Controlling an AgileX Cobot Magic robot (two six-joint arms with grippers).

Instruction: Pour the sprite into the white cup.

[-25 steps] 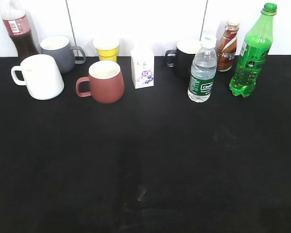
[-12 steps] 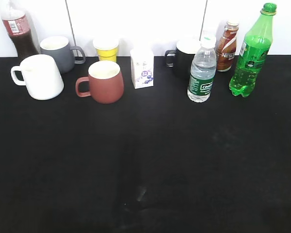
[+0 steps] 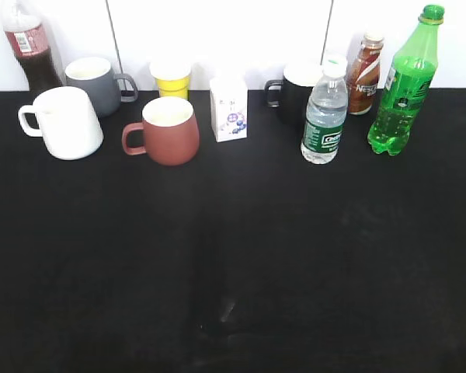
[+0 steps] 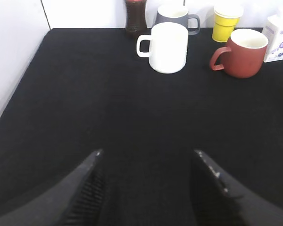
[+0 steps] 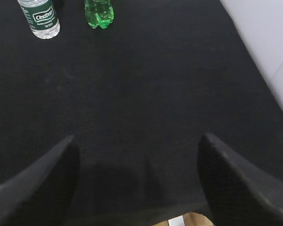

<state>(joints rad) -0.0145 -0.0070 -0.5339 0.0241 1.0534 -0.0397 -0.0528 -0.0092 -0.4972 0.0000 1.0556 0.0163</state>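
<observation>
Tall green plastic sprite bottle [image 3: 405, 85] upright near back-right table corner; white ceramic mug [image 3: 63, 122] near back-left. Left gripper [image 4: 147, 172] and right gripper [image 5: 137, 162] both spread apart, empty.

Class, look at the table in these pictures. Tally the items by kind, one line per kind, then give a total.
Mugs: 4: white cup, grey, reddish-brown, black.
Bottles: 4: sprite, water, cola, coffee drink.
Yellow cup: 1.
Small carton: 1.
Total: 10.
</observation>
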